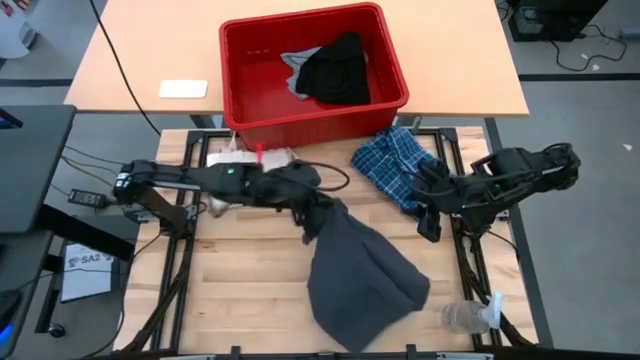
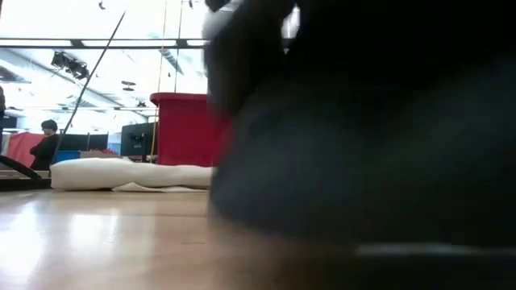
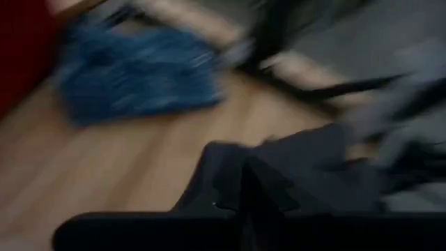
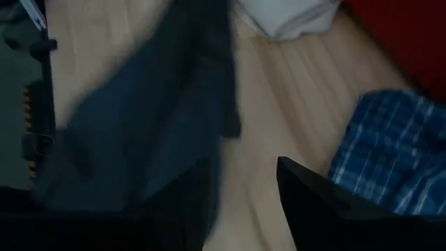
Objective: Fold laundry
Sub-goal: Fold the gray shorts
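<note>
The left pincer [image 1: 312, 222] sits over the middle of the desk [image 1: 240, 290], closed on the upper edge of the dark grey garment [image 1: 360, 275], which trails from it toward the front edge and hangs in a fairly smooth sheet above the pale wooden slats. The right pincer [image 1: 428, 222] hangs near the desk's right side with its fingers apart and nothing between them, just beside the blue-and-white plaid garment [image 1: 392, 162], which lies bunched at the back right of the surface. In the right wrist view the plaid cloth [image 4: 390, 157] shows next to bare wood, with the grey cloth [image 4: 153, 118] across from it. Behind the left arm a cream bag [image 1: 240, 158] rests against the back edge, and a clear plastic bottle [image 1: 468, 316] lies near the front right corner. Beyond the slatted surface stands a second, lighter table [image 1: 120, 70] carrying a red bin [image 1: 385, 60] that holds a black garment [image 1: 335, 70] over a light grey one [image 1: 297, 68], and a small white flat object [image 1: 183, 89]. The floor around is grey, with cables and a paper sheet [image 1: 85, 270] at the left. From desk height the grey cloth [image 2: 363, 137] fills most of the view; past it the cream bag [image 2: 121, 174], the red bin [image 2: 181, 129] and a bright room with ceiling lights show, where a person [image 2: 44, 145] sits far off.
</note>
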Controlling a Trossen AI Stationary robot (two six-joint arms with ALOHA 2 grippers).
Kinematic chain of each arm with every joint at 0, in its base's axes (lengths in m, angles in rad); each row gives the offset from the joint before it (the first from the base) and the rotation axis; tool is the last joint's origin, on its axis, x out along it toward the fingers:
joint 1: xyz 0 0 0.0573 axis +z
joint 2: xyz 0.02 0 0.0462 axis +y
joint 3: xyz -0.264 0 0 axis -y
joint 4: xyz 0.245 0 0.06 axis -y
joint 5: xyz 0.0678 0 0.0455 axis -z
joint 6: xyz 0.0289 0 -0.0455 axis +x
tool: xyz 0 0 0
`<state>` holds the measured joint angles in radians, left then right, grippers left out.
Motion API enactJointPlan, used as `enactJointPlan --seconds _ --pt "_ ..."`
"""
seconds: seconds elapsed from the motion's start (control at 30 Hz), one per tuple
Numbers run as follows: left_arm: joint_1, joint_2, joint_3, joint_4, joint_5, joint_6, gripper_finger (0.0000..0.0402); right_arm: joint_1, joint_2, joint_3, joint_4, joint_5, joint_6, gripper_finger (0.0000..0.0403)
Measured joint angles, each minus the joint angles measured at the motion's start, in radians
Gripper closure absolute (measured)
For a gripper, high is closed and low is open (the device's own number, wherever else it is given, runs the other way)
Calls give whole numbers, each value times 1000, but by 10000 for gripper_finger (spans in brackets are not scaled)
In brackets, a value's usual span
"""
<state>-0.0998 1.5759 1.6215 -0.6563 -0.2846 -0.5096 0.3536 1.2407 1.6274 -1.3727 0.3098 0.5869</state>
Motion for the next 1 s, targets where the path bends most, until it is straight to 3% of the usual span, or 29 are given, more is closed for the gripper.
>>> enactJointPlan --seconds 0.2,0.4,0.57,0.73,1.0 --pt "156 37 -105 -13 -31 -4 292 24 3 -109 150 2 -69 219" --pt "241 15 -119 -18 238 13 222 68 36 -287 369 -108 -126 215" --pt "93 -20 -115 17 289 185 217 132 87 -378 430 -111 -145 216" --pt "-125 19 -123 52 294 436 221 162 126 -388 381 -23 36 216" --pt "-291 189 -123 264 236 479 209 207 149 -388 473 -17 176 216"
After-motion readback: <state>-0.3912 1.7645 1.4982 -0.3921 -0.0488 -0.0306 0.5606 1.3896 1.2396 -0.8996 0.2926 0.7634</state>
